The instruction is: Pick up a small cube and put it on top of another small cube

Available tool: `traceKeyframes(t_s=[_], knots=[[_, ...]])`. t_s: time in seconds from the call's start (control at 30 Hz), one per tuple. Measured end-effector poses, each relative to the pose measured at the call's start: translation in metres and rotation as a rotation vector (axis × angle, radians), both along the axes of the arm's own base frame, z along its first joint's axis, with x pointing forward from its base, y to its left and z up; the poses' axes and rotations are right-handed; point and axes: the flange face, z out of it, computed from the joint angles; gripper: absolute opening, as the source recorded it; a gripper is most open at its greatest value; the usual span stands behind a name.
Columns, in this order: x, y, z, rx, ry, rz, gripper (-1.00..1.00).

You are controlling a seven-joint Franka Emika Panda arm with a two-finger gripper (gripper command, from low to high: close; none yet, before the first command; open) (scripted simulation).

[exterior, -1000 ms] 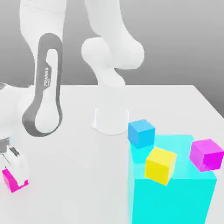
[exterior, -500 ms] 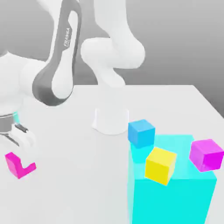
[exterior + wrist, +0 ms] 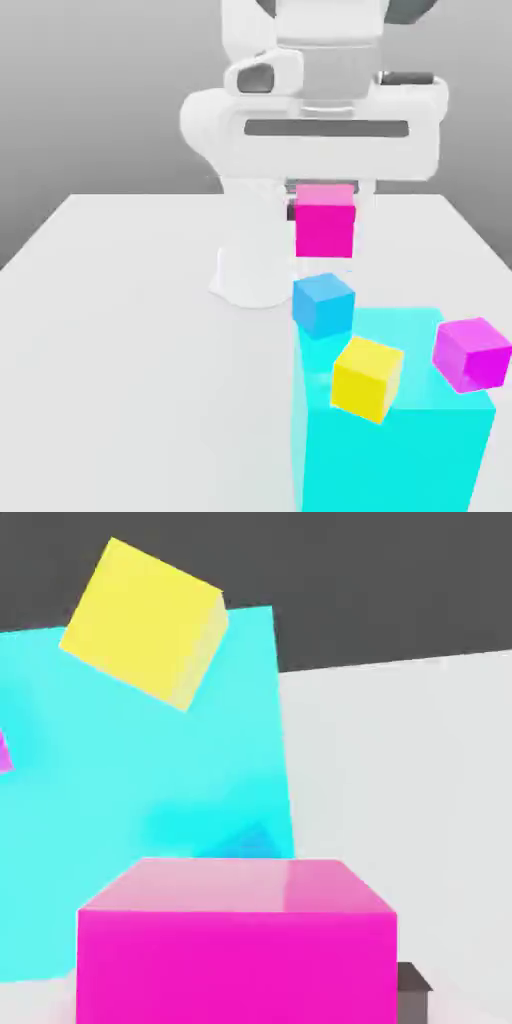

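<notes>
A: Why is the hot-pink cube [image 3: 325, 222] up at upper centre of the exterior view?
B: The claw [image 3: 326, 190] is clamped on it, hanging it directly above the sky-blue cube [image 3: 323, 304], probably for stacking.
A: And the surroundings?
B: Plain white tabletop [image 3: 120, 330], grey backdrop.

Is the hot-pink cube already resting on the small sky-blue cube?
No, the hot-pink cube hangs in the tool above the small sky-blue cube, with a clear gap between them.
</notes>
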Motion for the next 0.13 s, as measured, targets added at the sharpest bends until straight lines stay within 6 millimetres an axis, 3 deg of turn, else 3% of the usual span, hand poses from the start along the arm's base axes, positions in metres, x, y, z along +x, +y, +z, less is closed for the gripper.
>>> traceKeyframes(t_s=[0.03,0.13], knots=[[-0.0009,0.0006,-0.0114,-0.001,0.000,0.001,1.00],[-0.0009,0.0006,-0.0114,-0.001,0.000,0.001,1.00]])
